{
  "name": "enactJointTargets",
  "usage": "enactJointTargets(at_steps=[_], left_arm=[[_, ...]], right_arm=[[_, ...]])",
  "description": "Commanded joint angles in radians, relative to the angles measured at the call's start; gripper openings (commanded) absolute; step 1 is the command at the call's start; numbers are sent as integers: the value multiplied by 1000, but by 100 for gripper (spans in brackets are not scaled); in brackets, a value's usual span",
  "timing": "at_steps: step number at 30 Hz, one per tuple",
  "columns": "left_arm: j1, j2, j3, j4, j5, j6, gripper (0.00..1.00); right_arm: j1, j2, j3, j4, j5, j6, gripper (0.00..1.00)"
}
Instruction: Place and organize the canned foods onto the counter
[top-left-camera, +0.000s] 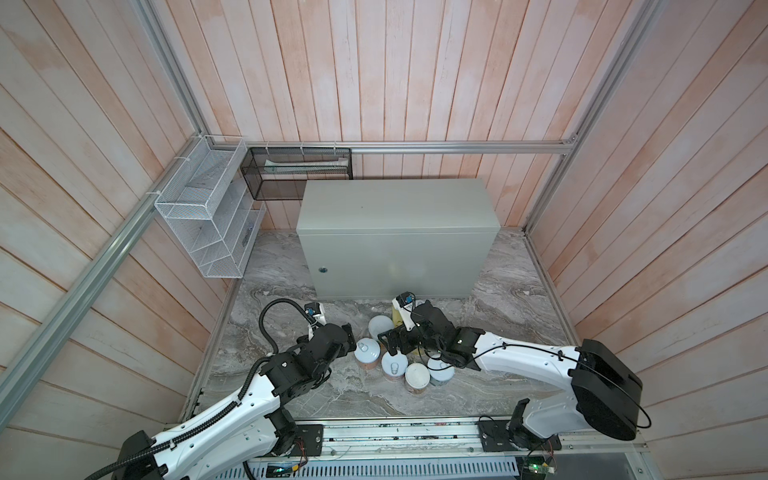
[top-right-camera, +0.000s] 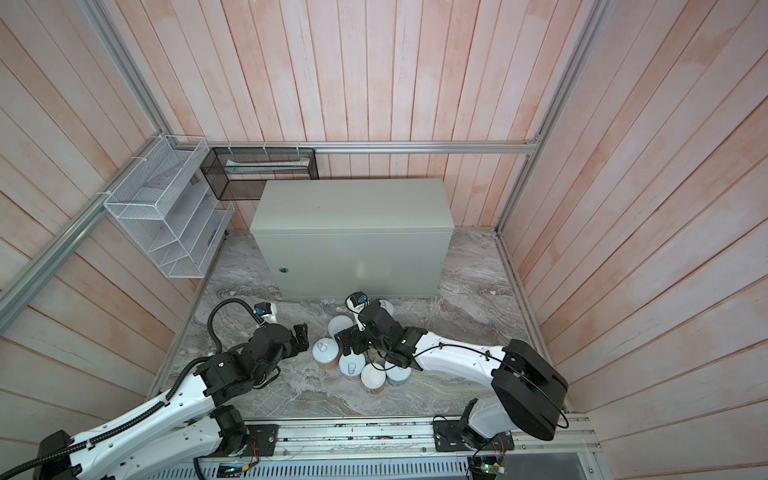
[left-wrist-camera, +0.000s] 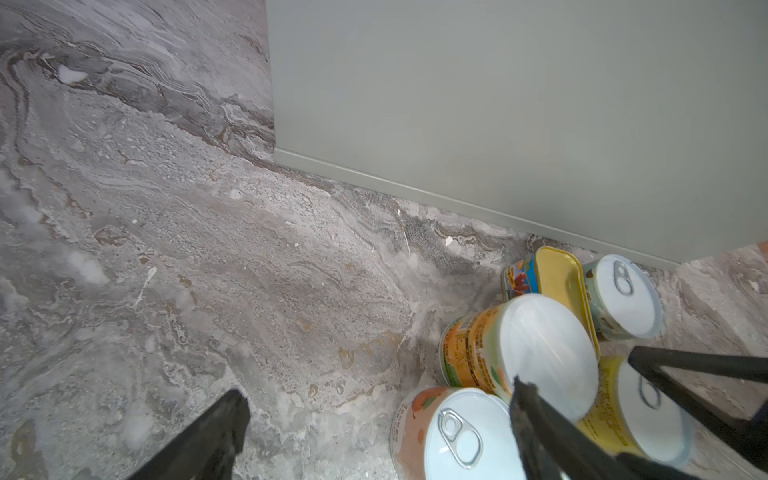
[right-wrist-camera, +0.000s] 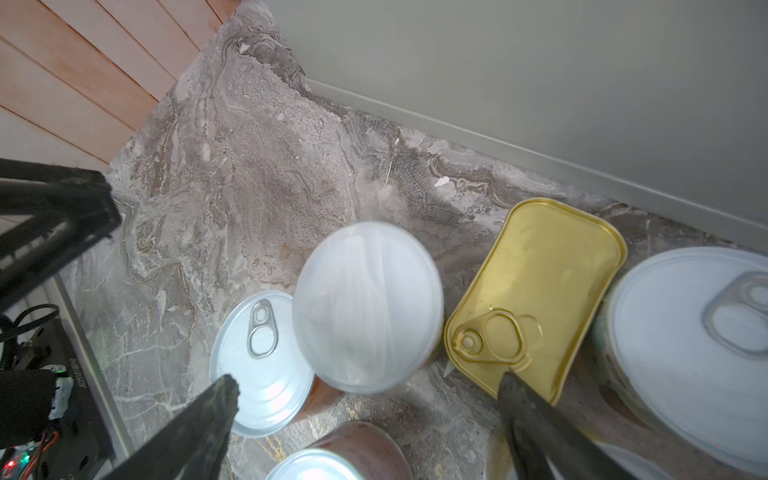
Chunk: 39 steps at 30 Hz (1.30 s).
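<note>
Right wrist view: the right pincer (right-wrist-camera: 368, 384) gapes wide above a white-lidded can (right-wrist-camera: 365, 307). A gold oblong tin (right-wrist-camera: 540, 286) lies just beside that can, near the bottom front edge of the grey metal box (right-wrist-camera: 540, 83). The left pincer (left-wrist-camera: 380, 392), equally wide, hovers at the cluster's left flank. The cans stand clustered on the marbled bench (top-left-camera: 519, 324), which runs broad on either side of them.
</note>
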Motion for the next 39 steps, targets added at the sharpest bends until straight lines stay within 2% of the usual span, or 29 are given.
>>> enactJointTargets(at_steps=[1, 7, 15, 22, 31, 36, 39], left_arm=[[23, -24, 6, 36, -61, 20, 100], [66, -26, -22, 108, -24, 89, 100], [85, -14, -20, 149, -17, 141, 100], [95, 15, -26, 165, -2, 156, 100], [105, 28, -42, 191, 2, 182, 100], [107, 40, -58, 214, -1, 222, 100], [107, 49, -64, 212, -7, 240, 100]], right_arm=[[11, 37, 62, -28, 20, 9, 95], [43, 104, 117, -70, 71, -23, 91], [64, 234, 259, -241, 139, -37, 92], [66, 277, 294, -269, 187, -22, 91], [66, 281, 297, -249, 195, -14, 69], [54, 271, 289, -229, 180, -7, 65], [42, 260, 273, -208, 166, 9, 68]])
